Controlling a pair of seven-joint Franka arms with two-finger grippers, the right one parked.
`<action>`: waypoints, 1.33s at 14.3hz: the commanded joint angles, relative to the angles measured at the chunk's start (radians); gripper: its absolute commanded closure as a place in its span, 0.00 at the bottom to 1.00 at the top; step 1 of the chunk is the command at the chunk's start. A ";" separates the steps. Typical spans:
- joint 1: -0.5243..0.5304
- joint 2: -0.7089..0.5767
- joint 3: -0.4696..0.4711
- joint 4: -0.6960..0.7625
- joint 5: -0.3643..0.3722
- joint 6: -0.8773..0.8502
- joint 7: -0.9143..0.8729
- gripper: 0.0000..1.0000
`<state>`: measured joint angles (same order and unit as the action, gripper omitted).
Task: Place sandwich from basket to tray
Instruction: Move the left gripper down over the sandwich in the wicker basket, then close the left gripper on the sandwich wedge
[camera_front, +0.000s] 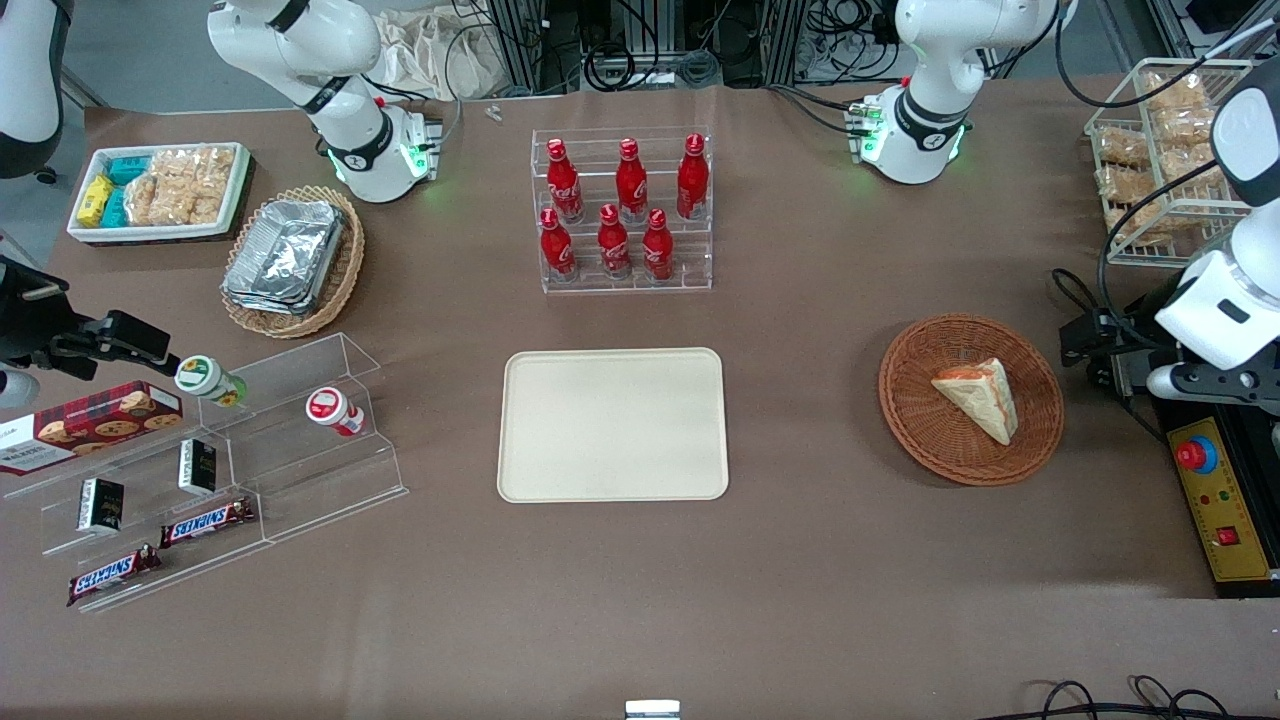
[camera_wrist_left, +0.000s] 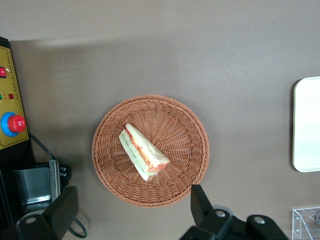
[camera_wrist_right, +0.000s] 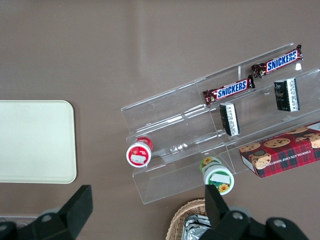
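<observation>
Jaws of gripper (camera_wrist_left: 132, 212) wide apart, empty; sandwich (camera_wrist_left: 143, 152) in basket (camera_wrist_left: 185, 125).

The front view looks steeply down over the whole table (camera_front: 800, 600). The left wrist view looks straight down, high over the basket (camera_wrist_left: 115, 165), past the wide-apart gripper (camera_wrist_left: 131, 212). Both share basket and tray (camera_front: 520, 480) edge.

Sandwich (camera_wrist_left: 144, 152) lies inside the round woven basket (camera_wrist_left: 185, 125), near its middle, filling edge — orange-red and green — facing up. Basket sits on the brown worktop (camera_wrist_left: 165, 45). Gripper (camera_wrist_left: 132, 210) hangs above the basket's rim, its two fingers (camera_wrist_left: 200, 202) spread wide — touching nothing. One edge of the cream tray (camera_wrist_left: 307, 125) is visible, well apart from the basket. A yellow control box (camera_wrist_left: 10, 100) lies toward the working arm's end.
</observation>
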<state>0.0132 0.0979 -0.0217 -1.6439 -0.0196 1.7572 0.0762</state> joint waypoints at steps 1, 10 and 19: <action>0.002 0.014 -0.001 0.029 0.029 -0.024 -0.051 0.00; -0.004 0.014 -0.003 -0.261 0.035 0.221 -0.687 0.00; 0.001 0.128 0.002 -0.562 0.092 0.624 -1.008 0.00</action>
<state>0.0133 0.2192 -0.0202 -2.1854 0.0245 2.3534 -0.8415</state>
